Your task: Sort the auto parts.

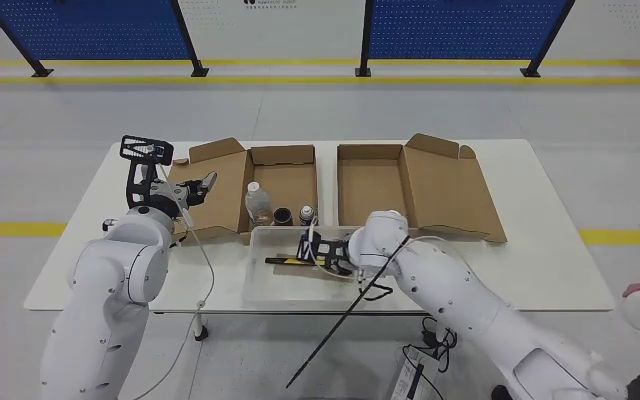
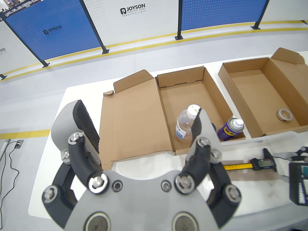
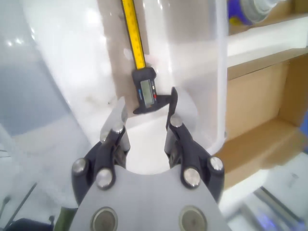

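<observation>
Caliper [image 3: 144, 90], digital with yellow scale, lies flat in the clear tray [image 3: 220, 49] at the front edge of the desk [image 1: 560, 270]. Right tool [image 3: 146, 102] stands over its display end, fingers apart on both sides. Left tool [image 2: 140, 115], fingers wide apart, hangs above the flap of the left cardboard box [image 2: 187, 97].
</observation>
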